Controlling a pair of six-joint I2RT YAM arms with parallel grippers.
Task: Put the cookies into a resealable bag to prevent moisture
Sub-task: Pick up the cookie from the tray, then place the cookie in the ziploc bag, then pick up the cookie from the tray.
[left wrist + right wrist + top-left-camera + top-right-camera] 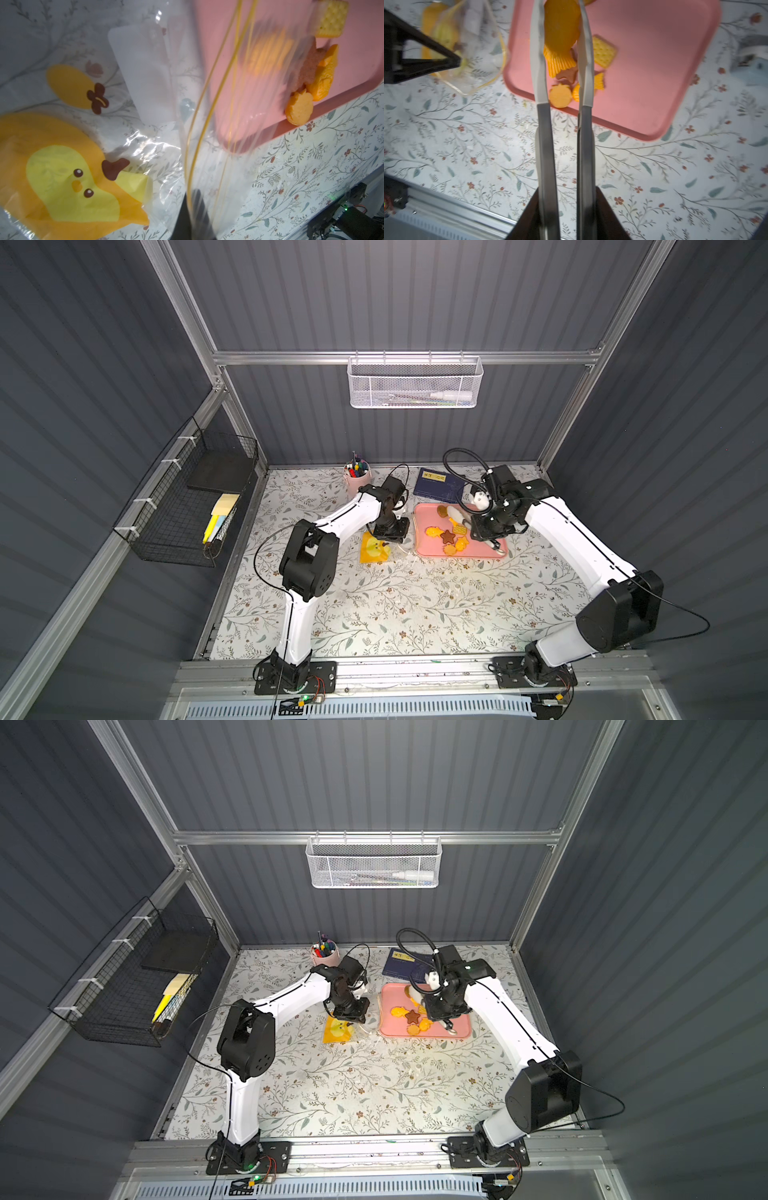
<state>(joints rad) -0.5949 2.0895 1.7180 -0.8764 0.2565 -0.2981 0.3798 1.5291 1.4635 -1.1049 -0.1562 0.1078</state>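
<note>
The resealable bag [376,549] [145,124] lies left of the pink tray [420,531]. It is clear and crinkly, with an orange-yellow print. My left gripper [388,531] [193,207] is shut on the bag's yellow-lined rim and holds the mouth up. My right gripper [484,529] [566,199] is shut on metal tongs [546,135]. The tongs pinch an orange scalloped cookie [560,27] above the tray [654,62]. Several cookies [448,536] rest on the tray: a brown star [307,64], a yellow waffle square [332,18] and an orange round [560,95].
A pink pen cup [358,479] and a dark blue book [438,485] stand behind the tray. A black wire basket [187,510] hangs on the left wall and a white mesh basket [415,383] on the back rail. A floral cloth covers the table.
</note>
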